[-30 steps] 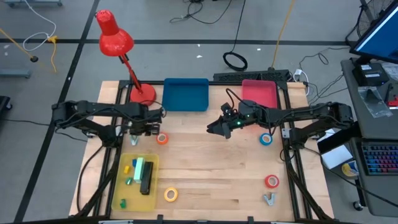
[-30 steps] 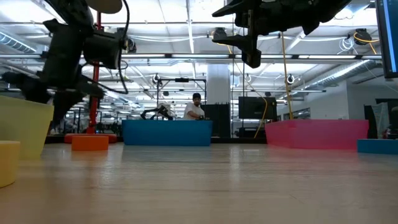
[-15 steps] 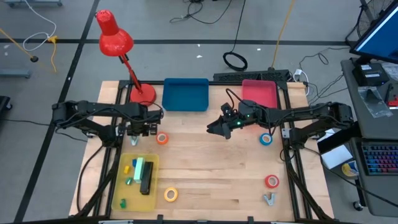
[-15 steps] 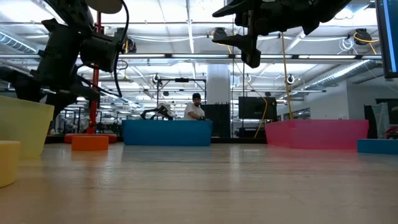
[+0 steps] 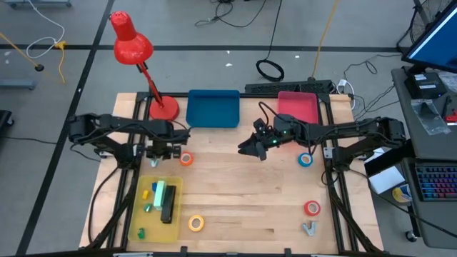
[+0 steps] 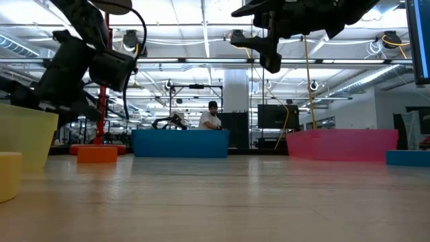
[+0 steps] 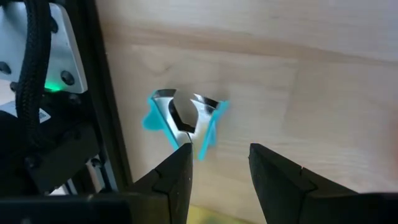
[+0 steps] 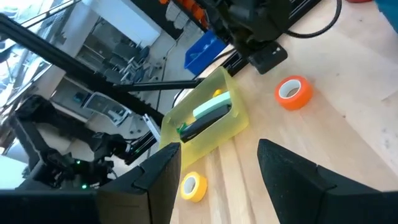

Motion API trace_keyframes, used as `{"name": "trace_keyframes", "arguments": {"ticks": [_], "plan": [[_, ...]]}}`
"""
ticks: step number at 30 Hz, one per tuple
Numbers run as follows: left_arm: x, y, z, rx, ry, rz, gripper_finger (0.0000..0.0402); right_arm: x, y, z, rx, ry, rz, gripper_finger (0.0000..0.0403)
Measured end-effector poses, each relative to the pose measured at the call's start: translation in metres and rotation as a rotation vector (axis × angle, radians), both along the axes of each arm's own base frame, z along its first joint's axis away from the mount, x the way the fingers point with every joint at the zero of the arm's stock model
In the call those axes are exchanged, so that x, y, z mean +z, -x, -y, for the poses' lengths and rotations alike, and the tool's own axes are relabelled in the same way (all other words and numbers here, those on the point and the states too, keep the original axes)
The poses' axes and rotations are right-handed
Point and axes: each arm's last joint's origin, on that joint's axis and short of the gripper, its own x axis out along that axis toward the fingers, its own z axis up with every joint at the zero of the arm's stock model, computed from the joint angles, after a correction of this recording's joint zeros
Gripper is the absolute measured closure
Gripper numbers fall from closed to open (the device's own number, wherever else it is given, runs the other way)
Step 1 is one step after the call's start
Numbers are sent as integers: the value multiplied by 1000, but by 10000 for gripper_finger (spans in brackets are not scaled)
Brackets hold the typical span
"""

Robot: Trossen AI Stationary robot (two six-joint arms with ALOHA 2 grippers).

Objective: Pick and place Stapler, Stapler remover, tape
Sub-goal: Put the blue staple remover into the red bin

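My left gripper hangs open above the table's left side. In the left wrist view its gap points at a stapler remover with blue handles and metal claws, which lies flat on the wood without being touched. My right gripper hovers open over the table's middle. The black stapler lies in the yellow tray. The tape rolls rest flat: orange, blue, red, yellow. A second stapler remover sits near the right front corner.
A blue bin and a pink bin stand at the far edge, with a red desk lamp at the far left. The yellow tray also holds small green, blue and yellow bits. Bare wood lies between the tray and the red tape.
My left arm has shifted slightly toward the near edge, bringing its gripper closer over the blue stapler remover, and the gripper has tipped a little. The right arm and all objects have stayed put.
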Motion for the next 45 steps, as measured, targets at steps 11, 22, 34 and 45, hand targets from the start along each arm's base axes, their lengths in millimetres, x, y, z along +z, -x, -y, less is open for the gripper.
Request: {"name": "trace_keyframes", "arguments": {"ticks": [11,22,34,45], "plan": [[-31,-13,-5,-34,84,-74,245,-1,1,-2,51,-14,-10,195],[-39,-13,-5,-38,97,-135,344,-2,1,-2,75,-27,-20,195],[-27,-8,-6,-89,22,-133,397,-2,1,-2,74,-29,-21,195],[31,6,-3,-79,-110,-13,400,-2,1,-2,75,-29,-21,195]]}}
